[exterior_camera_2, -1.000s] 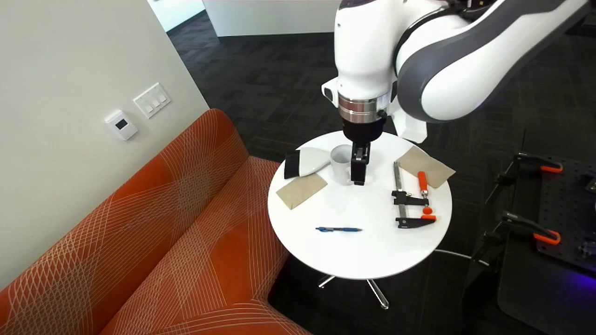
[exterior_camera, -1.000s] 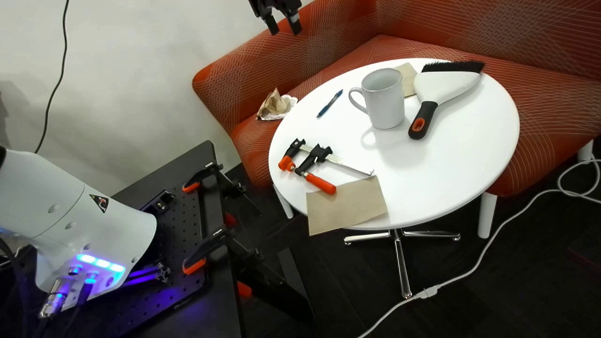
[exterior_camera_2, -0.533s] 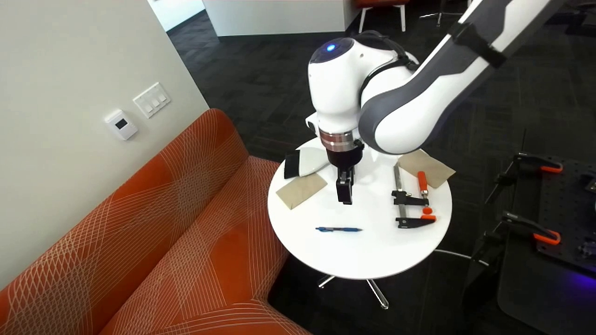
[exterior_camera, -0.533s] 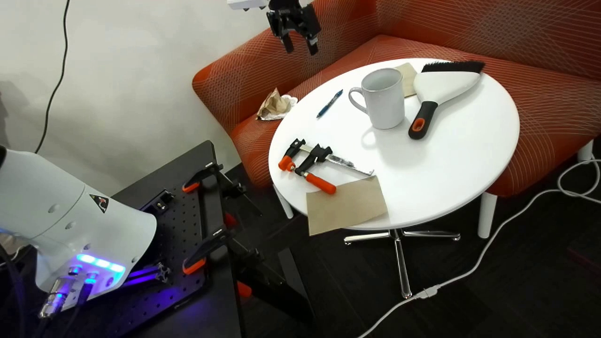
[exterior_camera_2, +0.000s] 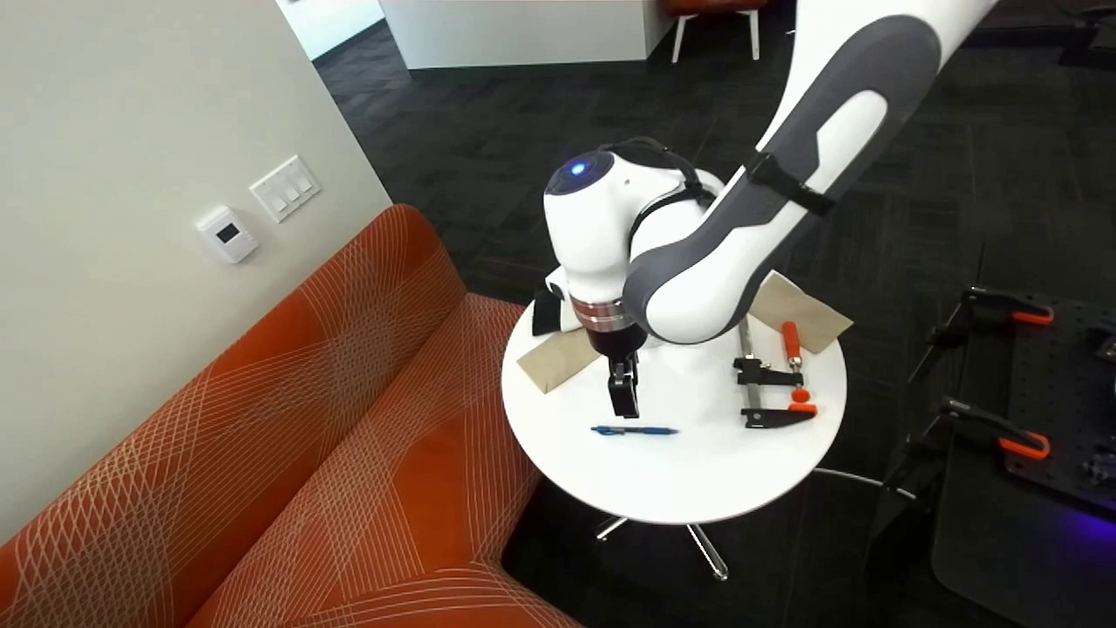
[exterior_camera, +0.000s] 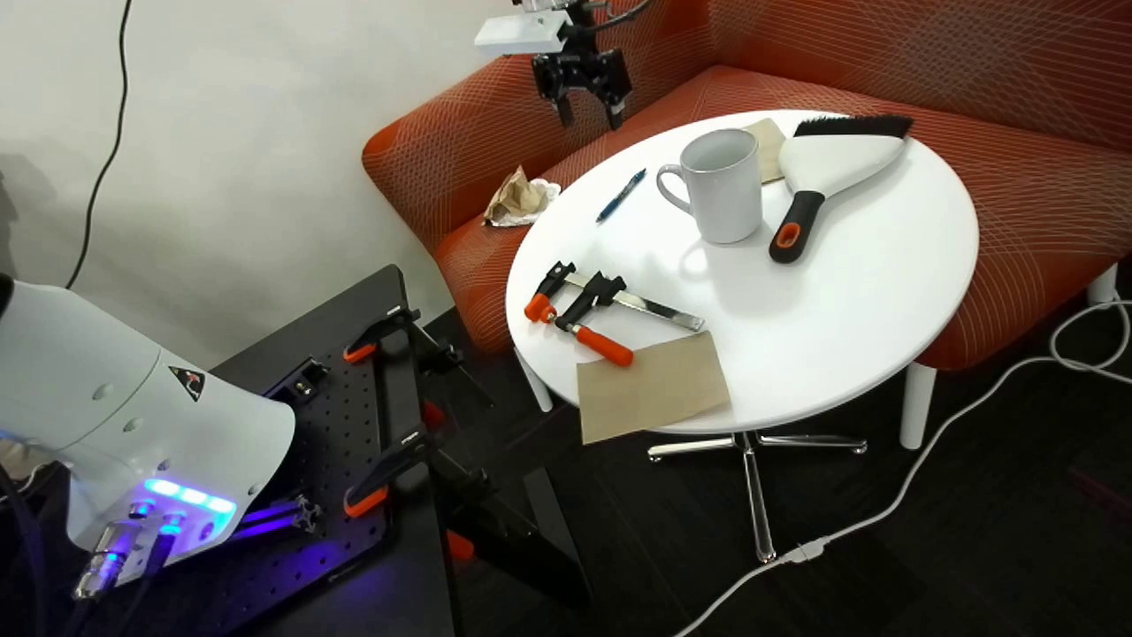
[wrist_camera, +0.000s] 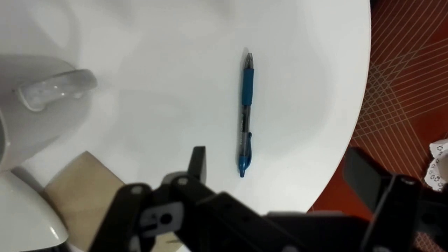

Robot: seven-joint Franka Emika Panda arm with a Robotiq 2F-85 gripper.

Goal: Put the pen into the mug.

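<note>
The slim blue pen (wrist_camera: 247,87) lies flat on the white round table (exterior_camera: 822,327); it shows in both exterior views (exterior_camera: 622,195) (exterior_camera_2: 635,430). The white mug (exterior_camera: 727,195) stands upright near the pen, its handle on the pen's side. The mug shows at the left edge of the wrist view (wrist_camera: 35,129); the arm hides it in an exterior view. My gripper (wrist_camera: 276,154) is open and empty, jaws wide apart. It hangs above the table by the pen, in both exterior views (exterior_camera: 591,118) (exterior_camera_2: 624,406). In the wrist view the pen's clip end points toward the gap between the fingers.
An orange-and-black clamp (exterior_camera: 610,301) lies near a brown paper piece (exterior_camera: 654,389). A white brush with black bristles (exterior_camera: 831,164) lies beyond the mug, beside another brown piece (exterior_camera_2: 558,359). A red sofa (exterior_camera: 1044,195) borders the table; crumpled paper (exterior_camera: 515,199) lies on it.
The open gripper has moved down and across the table from near the mug toward the pen. The arm now covers the mug in an exterior view. Pen and mug have not moved.
</note>
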